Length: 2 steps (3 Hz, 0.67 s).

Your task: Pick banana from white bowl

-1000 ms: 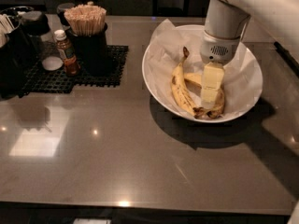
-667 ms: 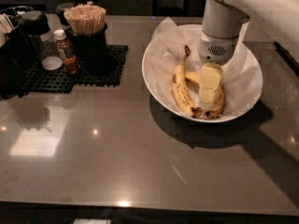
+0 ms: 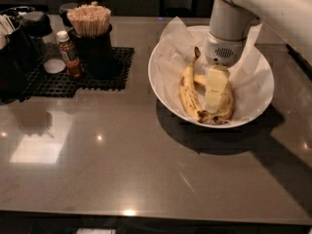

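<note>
Your tool point(image 3: 213, 101) sits low inside the wide white paper-lined bowl point(image 3: 154, 89) on the grey counter point(image 3: 122, 169), just beside the spotted yellow long-stemmed banana point(image 3: 187, 91) lying there, seemingly placed to grasp it; whether it pinches anything, you cannot tell.

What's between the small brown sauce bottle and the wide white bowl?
Camera view: black cup of wooden stir sticks on a black grid mat, then bare tabletop. The gripper is down in that bowl.
</note>
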Tool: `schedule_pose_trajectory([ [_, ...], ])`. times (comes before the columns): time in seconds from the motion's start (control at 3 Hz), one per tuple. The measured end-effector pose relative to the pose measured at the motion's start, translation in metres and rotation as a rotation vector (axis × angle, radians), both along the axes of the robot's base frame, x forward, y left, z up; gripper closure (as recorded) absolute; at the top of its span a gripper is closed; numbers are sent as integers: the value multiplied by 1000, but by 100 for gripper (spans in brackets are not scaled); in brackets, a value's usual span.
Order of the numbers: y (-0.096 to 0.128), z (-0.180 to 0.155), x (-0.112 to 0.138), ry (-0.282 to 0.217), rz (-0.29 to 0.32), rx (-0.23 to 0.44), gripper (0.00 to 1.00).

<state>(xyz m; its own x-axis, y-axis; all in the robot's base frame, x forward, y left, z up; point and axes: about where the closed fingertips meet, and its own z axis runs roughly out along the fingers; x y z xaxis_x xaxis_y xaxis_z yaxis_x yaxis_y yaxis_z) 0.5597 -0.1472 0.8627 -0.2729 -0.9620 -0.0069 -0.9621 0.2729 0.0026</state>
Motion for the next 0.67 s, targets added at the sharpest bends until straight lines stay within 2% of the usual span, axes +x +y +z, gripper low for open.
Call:
schedule_pose_trajectory([
  [0.33, -1, -4, 5, -2, -109, 61, 0],
  [0.67, -7, -10, 5, 6, -334, 191, 11],
])
